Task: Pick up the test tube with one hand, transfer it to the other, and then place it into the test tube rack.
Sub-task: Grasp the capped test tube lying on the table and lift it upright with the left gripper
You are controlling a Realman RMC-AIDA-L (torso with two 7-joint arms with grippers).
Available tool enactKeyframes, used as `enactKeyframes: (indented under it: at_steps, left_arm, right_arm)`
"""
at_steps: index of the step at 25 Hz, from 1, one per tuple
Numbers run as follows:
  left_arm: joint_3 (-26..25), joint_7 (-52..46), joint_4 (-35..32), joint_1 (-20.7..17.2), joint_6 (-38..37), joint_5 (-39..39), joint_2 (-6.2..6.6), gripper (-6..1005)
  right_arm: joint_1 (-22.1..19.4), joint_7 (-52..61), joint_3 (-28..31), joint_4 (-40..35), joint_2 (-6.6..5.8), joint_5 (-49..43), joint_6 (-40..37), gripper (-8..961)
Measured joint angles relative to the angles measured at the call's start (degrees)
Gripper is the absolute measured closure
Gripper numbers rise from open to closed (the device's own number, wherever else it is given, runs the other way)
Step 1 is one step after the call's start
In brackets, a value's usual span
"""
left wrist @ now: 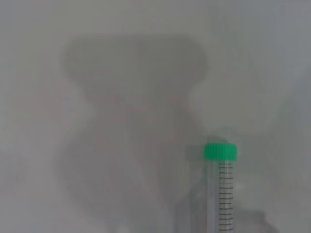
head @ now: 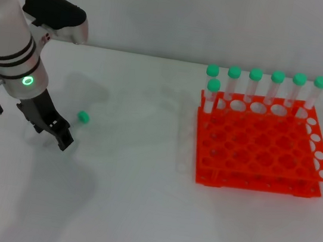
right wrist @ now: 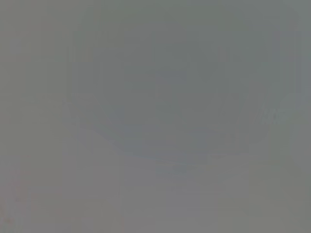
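1. Nearest the head camera is the left arm, its pincer (head: 52,127) slanting down to the desk (head: 136,214) on the left side. The black fingers point toward the desk surface beside the test tube (head: 82,117); I cannot tell from these views whether they are wide or narrow.
2. The test tube lies flat on the desk, just beside the pincer's fingers. Only its green cap is plain in the head view. The left wrist view shows it better (left wrist: 221,189): cap, clear body and printed scale marks. It appears loose on the desk, not gripped.
3. Judging by this, the first pickup is not yet made. The arm is held low and angled probably so the fingers can close across the lying tube.
4. The test tube rack (head: 260,147) sits well apart on the right. Seven green-capped tubes (head: 265,87) stand upright in it, six in the back row and one just in front of that row's left end, leaving the front holes open for the new tube.
5. The right pincer is not visible in any view; its wrist view shows only a plain grey surface.
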State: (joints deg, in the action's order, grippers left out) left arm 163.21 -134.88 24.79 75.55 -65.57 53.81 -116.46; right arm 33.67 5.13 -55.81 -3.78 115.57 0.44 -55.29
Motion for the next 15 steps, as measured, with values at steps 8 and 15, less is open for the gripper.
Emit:
enactKeyframes:
  at_steps: [8,15]
  left_arm:
    - [-0.1,-1.2,-0.5,-0.3,1.0,0.8,-0.25,397]
    - [-0.1,-2.5,-0.9,-0.3,0.9,2.6,-0.98,506]
  right_arm:
    - [0.0,0.0,0.0,0.0,0.00,0.0,0.0,84]
    - [-0.2,0.0,0.0,0.0,0.01,0.0,0.0,83]
